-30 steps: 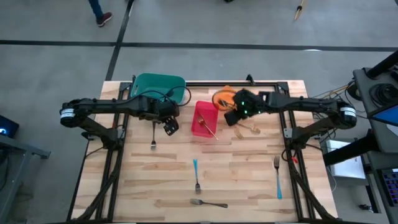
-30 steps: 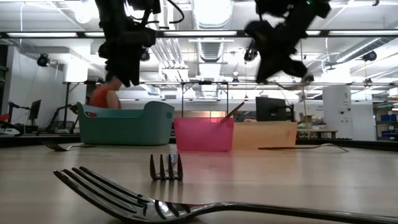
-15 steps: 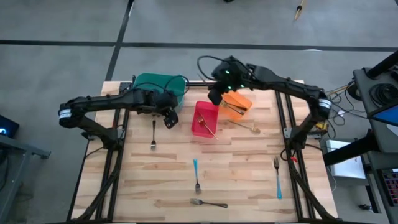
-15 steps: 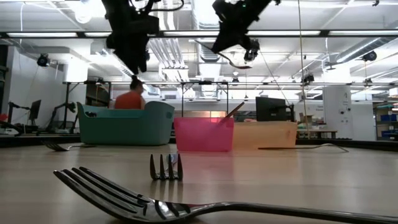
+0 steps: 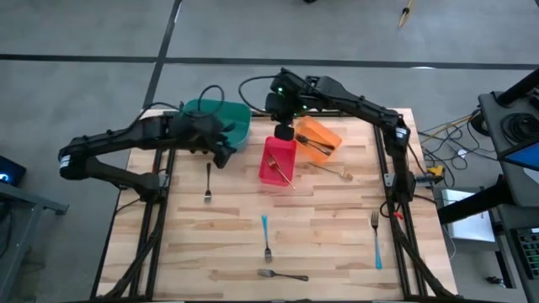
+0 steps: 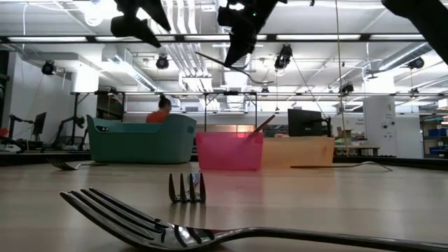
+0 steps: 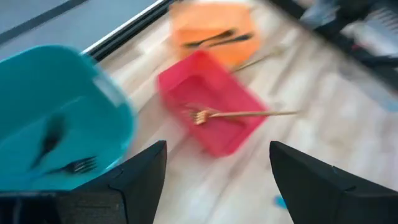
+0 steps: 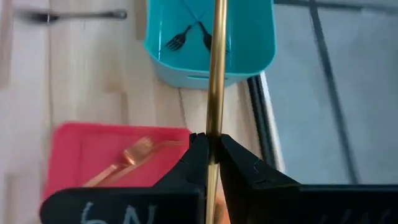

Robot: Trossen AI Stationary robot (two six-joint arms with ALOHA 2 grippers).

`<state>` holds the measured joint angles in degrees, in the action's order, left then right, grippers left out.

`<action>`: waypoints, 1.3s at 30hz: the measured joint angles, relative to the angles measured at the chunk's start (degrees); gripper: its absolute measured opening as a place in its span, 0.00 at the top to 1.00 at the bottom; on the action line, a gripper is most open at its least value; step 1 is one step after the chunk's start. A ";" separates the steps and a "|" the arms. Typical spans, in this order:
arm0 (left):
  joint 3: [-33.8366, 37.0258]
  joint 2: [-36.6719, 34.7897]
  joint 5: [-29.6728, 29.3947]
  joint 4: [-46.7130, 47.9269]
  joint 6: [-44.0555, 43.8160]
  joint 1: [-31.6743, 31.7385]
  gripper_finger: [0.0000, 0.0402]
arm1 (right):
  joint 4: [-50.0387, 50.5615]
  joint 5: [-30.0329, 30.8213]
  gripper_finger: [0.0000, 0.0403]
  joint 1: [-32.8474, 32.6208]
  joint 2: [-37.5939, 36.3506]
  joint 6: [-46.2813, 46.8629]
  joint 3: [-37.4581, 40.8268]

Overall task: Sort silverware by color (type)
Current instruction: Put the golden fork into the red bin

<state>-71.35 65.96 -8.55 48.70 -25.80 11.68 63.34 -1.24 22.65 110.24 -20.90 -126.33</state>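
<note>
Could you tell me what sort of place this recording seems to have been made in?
Probably a robotics lab or workshop: a wooden table on a bare concrete floor, exposed ceiling ducts and strip lights overhead, and desks with monitors in the room behind.

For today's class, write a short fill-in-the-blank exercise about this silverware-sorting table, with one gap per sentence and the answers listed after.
1. The right gripper has its jaws shut on a ____ fork.
2. That gripper hangs above the ____ bin, where one gold fork already lies.
3. The two dark forks lie in the ____ bin.
4. The left gripper holds nothing; its jaws are ____.

Answers: gold; red; orange; open
</note>
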 joint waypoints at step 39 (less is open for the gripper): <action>18.64 -4.81 -1.38 -38.57 -6.02 1.10 0.34 | -6.18 16.41 0.97 -7.17 3.01 -71.81 -4.52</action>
<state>-52.70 61.15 -9.93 10.13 -31.82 12.78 57.16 15.17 15.49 113.25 -92.71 -130.85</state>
